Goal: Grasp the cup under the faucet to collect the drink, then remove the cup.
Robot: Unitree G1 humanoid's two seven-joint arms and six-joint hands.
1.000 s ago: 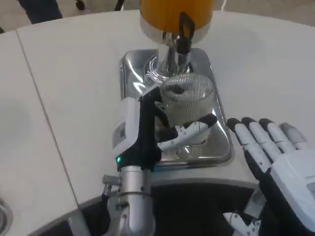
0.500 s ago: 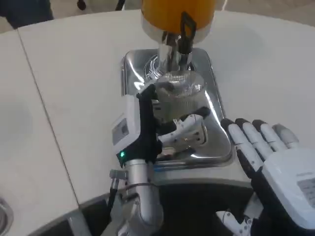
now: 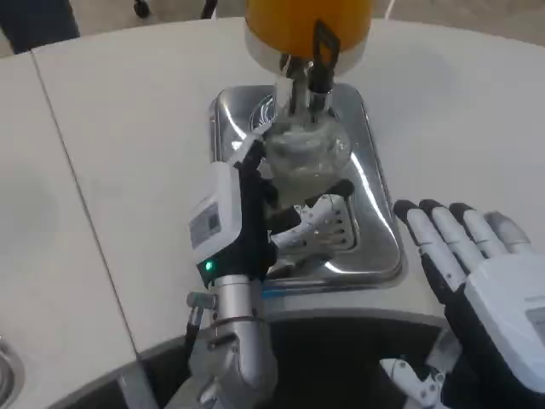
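Now left hand (image 3: 255, 213) grips unlabelled cup (image 3: 305, 153); right hand (image 3: 477, 273) lies released.

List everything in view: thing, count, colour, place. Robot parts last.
Drink dispenser: one, orange tank, top centre, behind the tray.
Faucet: one, chrome with a black lever, under the tank, above the cup.
Cup: one, clear, on the tray beneath the faucet.
Drip tray: one, shiny silver, centre of the table.
Table: one, white, under everything.
Left robot hand: one, white and black, grips the cup.
Right robot hand: one, white and black, fingers spread, right of the tray.
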